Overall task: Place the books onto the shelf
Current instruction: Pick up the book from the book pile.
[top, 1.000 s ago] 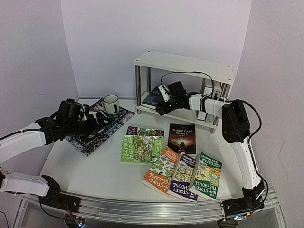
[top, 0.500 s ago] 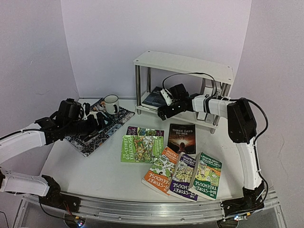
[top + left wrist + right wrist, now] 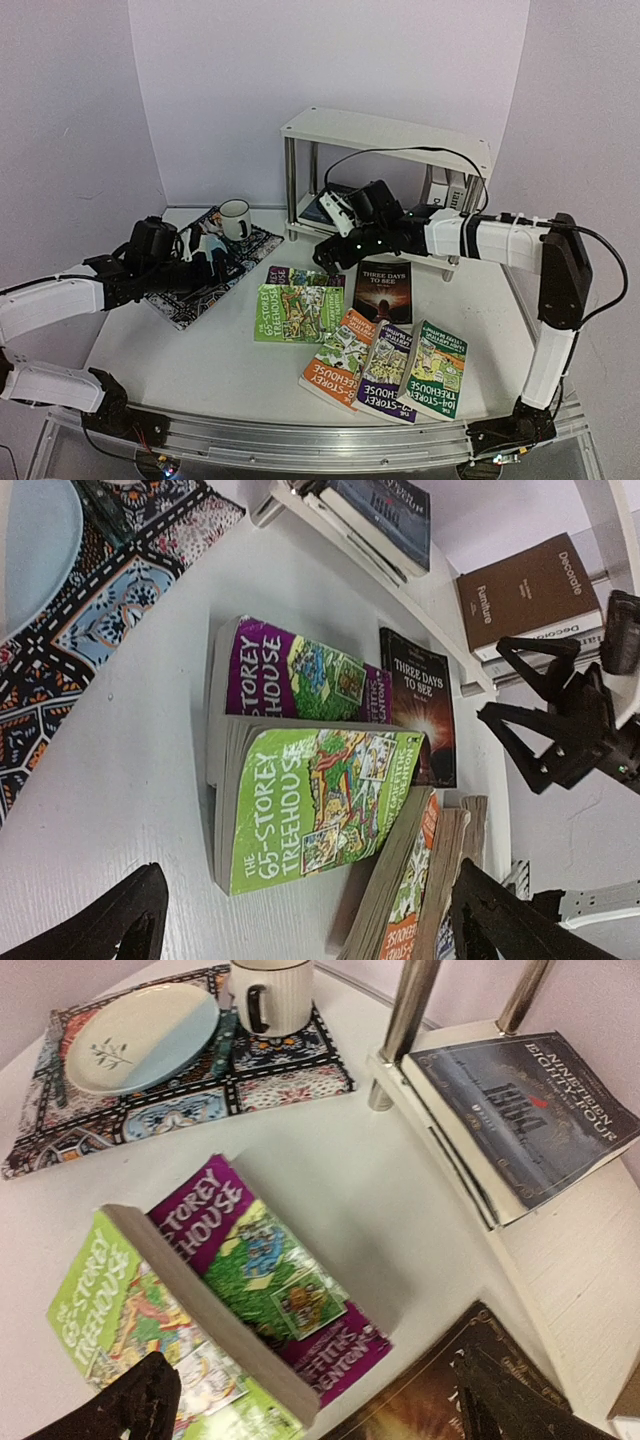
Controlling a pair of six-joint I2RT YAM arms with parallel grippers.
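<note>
My right gripper (image 3: pixel 323 262) hangs just above the table in front of the shelf (image 3: pixel 390 130). Its fingers (image 3: pixel 150 1400) are spread as wide as they go, with nothing between them and nothing touching them. Below that gap lies the bright green book (image 3: pixel 110 1310), stacked on the purple book (image 3: pixel 260 1250) so that the purple cover sticks out on the shelf side. A corner of the black book (image 3: pixel 382 290) shows just beside them.

My left gripper (image 3: pixel 205 252) hovers over the near edge of the patterned placemat (image 3: pixel 200 275) and points toward the same stack. Its fingers (image 3: pixel 110 930) are spread fully too, empty, and clear of the green cover.

On the shelf's lower board, at its left end, a dark blue book (image 3: pixel 520 1110) lies flat on top of at least one other. In my left wrist view a brown book (image 3: pixel 525 590) sits further along that board.

Still on the table are the green-and-purple stack, the black book and three paperbacks in a row near my bases: an orange one (image 3: pixel 340 365), a purple one (image 3: pixel 385 372) and a green one (image 3: pixel 432 370).

A mug (image 3: pixel 235 218) and a plate (image 3: pixel 140 1035) rest on the placemat.
</note>
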